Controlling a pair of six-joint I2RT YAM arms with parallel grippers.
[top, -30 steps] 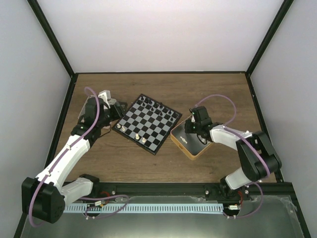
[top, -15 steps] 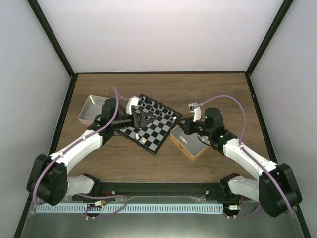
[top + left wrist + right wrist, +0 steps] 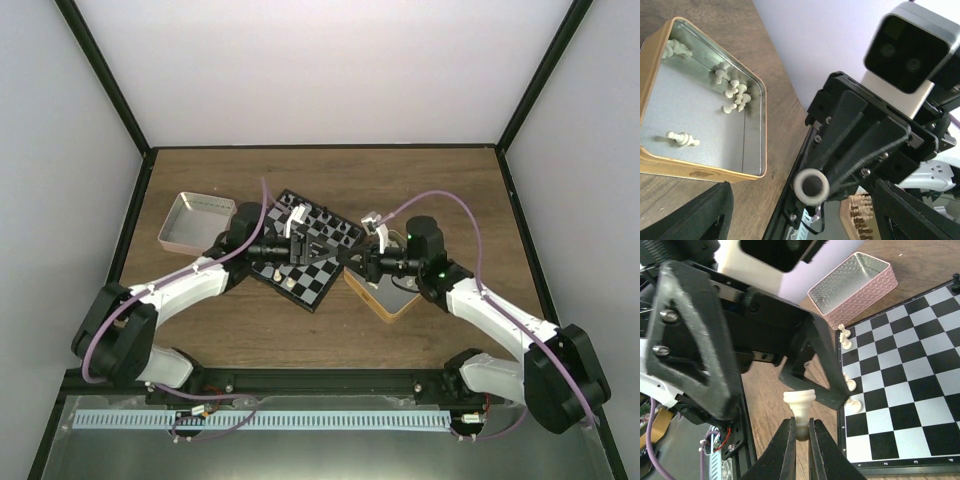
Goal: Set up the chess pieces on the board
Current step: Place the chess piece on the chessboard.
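Left jaws: spread wide, one finger (image 3: 690,340) each side of cream-white piece (image 3: 799,402), no contact visible.
Right jaws: pinched on that piece's narrow end; wide round end points at left jaws, off surface, by board's edge.
Pink tin (image 3: 195,222) left of board (image 3: 910,360).
Board: black-and-grey checks, black rim, set cornerwise.
Four cream-white pieces (image 3: 850,385) along one edge, black pieces (image 3: 322,212) on far row.
Gold tin (image 3: 705,174) right of board, more chess pieces (image 3: 735,97) inside.
Wood-brown surface (image 3: 440,185), white walls, black frame.

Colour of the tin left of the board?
Pink tin, diamond-embossed inside; clearest in right wrist view.
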